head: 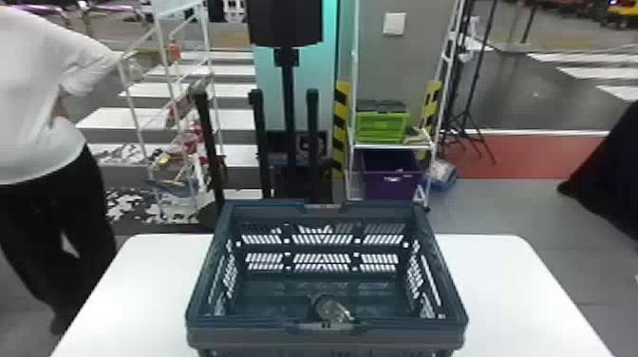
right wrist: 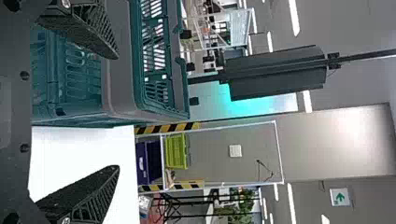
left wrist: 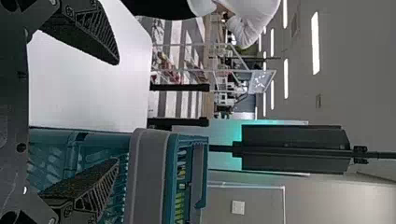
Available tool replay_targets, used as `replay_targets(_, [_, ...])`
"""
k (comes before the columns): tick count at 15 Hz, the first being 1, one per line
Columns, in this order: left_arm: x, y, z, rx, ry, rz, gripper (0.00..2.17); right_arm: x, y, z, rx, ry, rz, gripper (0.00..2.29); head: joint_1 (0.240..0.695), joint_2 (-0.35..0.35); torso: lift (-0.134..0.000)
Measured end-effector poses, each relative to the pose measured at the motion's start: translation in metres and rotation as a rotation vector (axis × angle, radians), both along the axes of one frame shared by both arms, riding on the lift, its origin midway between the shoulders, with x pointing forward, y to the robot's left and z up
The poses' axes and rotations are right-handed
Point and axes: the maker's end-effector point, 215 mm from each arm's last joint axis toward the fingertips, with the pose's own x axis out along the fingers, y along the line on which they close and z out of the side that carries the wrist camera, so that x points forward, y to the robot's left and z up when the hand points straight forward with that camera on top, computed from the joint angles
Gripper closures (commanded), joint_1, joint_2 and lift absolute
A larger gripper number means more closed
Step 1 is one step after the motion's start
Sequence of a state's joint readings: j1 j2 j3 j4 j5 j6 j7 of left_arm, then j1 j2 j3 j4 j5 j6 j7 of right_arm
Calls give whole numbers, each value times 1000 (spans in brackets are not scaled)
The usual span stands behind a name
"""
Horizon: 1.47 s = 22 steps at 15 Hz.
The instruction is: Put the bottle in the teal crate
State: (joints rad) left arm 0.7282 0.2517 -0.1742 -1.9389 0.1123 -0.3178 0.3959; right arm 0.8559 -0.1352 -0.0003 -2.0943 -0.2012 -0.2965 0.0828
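Note:
The teal crate [head: 209, 285] stands upright on the white table in the head view. Inside it, close to its near wall, lies a clear bottle [head: 332, 309], partly hidden by the near rim. In the left wrist view my left gripper [left wrist: 116, 112] is open with nothing between its fingers, and the crate [left wrist: 149, 177] is beyond one finger. My right gripper [right wrist: 116, 112], in the right wrist view, is likewise open and holds nothing; the crate's side [right wrist: 121, 60] is beyond one of its fingers.
The white table [head: 512, 294] extends on both sides of the crate. Behind it are a black stand [head: 287, 95], a white rack with a green box [head: 382, 126] and a purple bin [head: 391, 175], and another rack at the left. A person stands beyond the table's left side.

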Motion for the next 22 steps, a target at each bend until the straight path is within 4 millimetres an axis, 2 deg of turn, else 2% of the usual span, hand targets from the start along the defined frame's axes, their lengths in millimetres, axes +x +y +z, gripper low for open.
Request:
replay_targets(4, [8, 2, 0, 8, 14, -1, 144, -2, -1, -3, -9, -3, -1, 46, 499, 0, 0])
replay_targets(14, [11, 11, 0, 15, 22, 7, 144, -1, 0, -10, -8, 13, -4, 49, 499, 0, 0])
replay_targets(22, [3, 11, 2, 10, 14, 4, 144, -10, 3, -12, -3, 21, -1, 49, 499, 0, 0])
